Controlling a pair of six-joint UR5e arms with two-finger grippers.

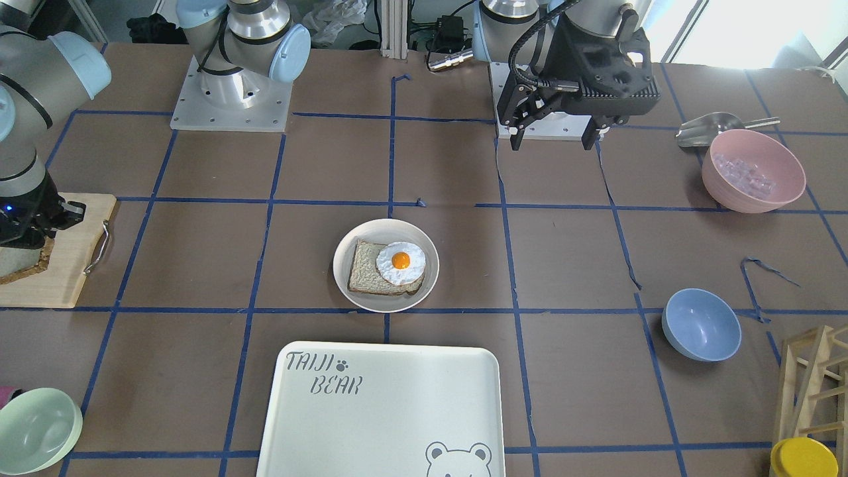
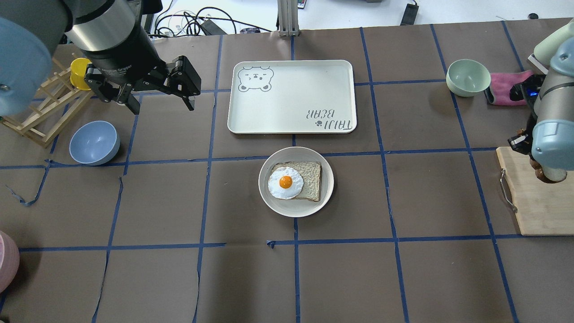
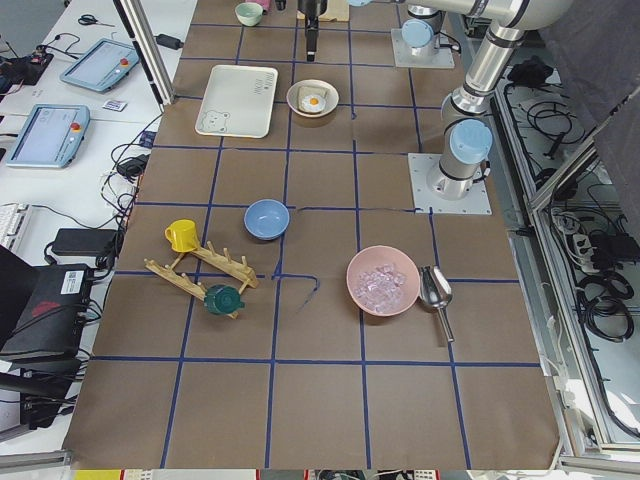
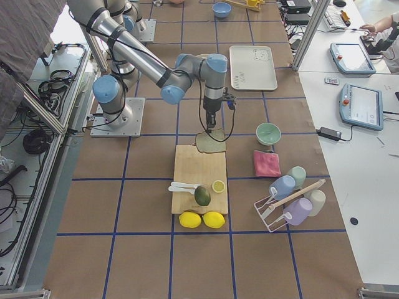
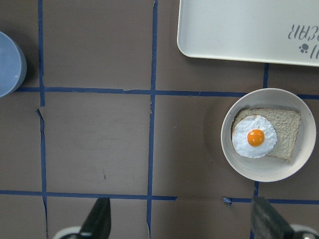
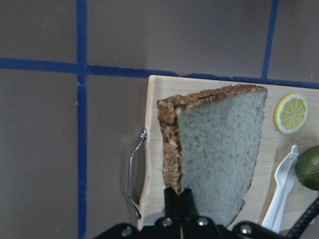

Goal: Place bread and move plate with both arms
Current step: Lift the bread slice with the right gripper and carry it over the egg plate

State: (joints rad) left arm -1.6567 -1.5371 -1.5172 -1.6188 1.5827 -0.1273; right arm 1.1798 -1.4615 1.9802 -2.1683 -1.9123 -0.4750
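Note:
My right gripper [image 6: 180, 195] is shut on the bread [image 6: 219, 144], a slice with pale crumb and dark crust. It holds the slice by one edge above the wooden cutting board [image 6: 154, 149]. The bread also shows at the left edge of the front view [image 1: 16, 262]. The round cream plate [image 2: 293, 208] sits mid-table, also seen in the front view [image 1: 387, 232]. It carries a squarer slice [image 2: 311, 179] with a fried egg [image 2: 285, 182] on top. My left gripper [image 2: 161, 106] is open and empty, high above the table, away from the plate; its fingers [image 5: 99, 221] frame the left wrist view.
The "TAIJI BEAR" tray [image 2: 291, 98] lies just beyond the plate. A blue bowl [image 2: 94, 142], a green bowl [image 2: 468, 77] and a pink bowl [image 1: 753, 171] stand around the table. On the cutting board [image 4: 199, 180] are a lemon slice [image 6: 290, 113], a white fork and an avocado.

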